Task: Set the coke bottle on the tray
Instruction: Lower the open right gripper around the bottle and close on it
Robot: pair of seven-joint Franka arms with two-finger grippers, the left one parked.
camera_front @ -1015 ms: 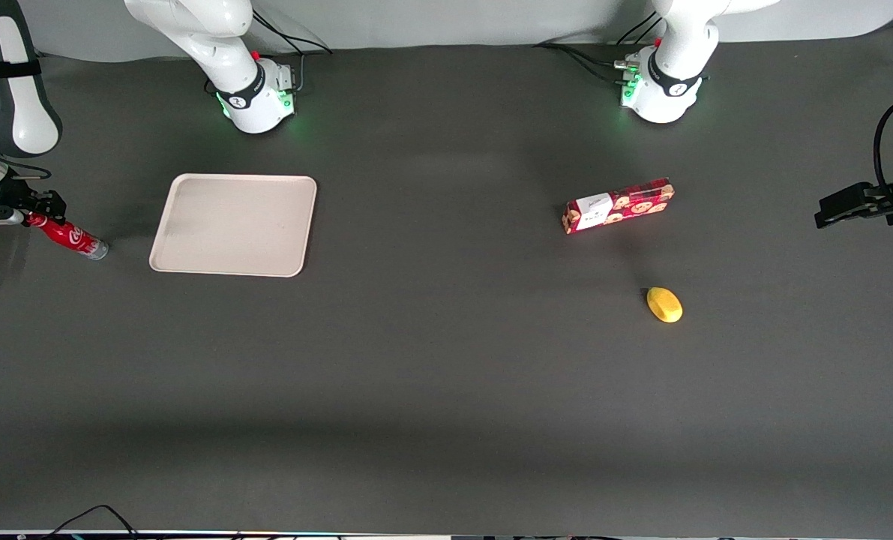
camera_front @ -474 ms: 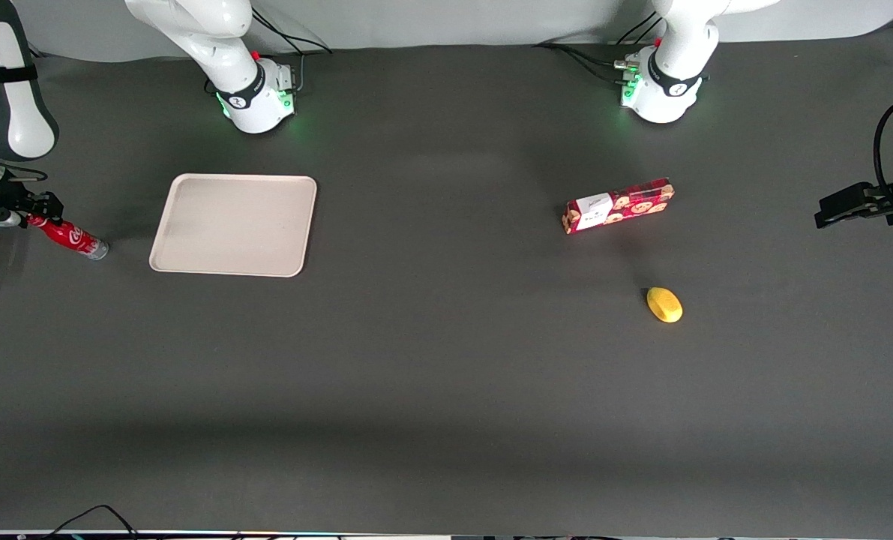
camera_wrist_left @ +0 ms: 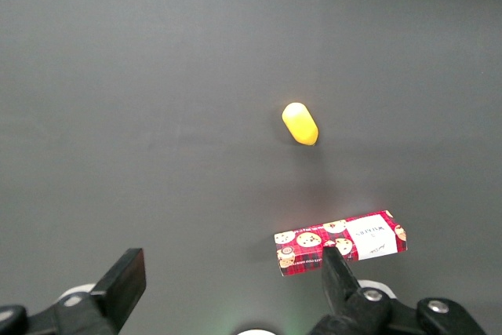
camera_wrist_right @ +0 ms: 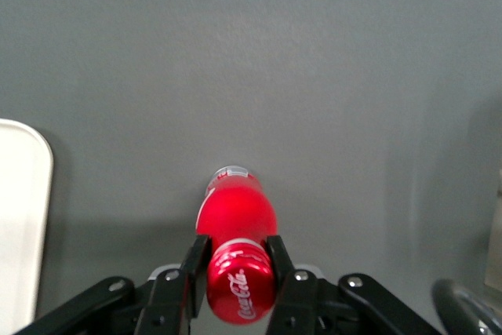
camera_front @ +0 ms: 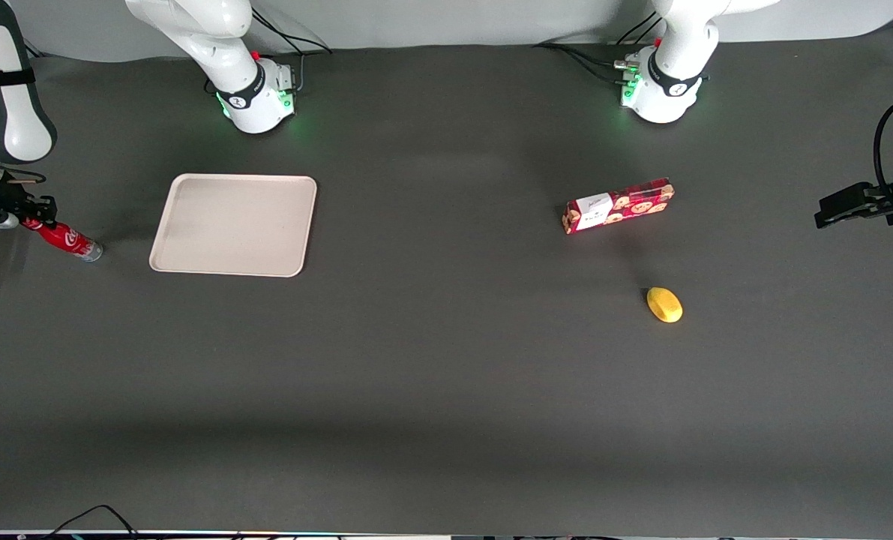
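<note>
Coke bottle (camera_wrist_right: 237, 266) apparently clamped by hand (camera_wrist_right: 237, 274).

Black gripper (camera_wrist_right: 239, 272) clasps red coke bottle (camera_wrist_right: 238, 280), white script on cap end, silvery base. Beside it, beige tray (camera_front: 233, 225). Toward parked arm's end: red cookie-print box (camera_front: 618, 205), white label; yellow fruit (camera_front: 664, 304). Dark grey table (camera_front: 446, 375).

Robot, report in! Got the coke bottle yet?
Gripper shut on coke bottle, at working arm's table end. Tray beside it, bare. Nothing between.
</note>
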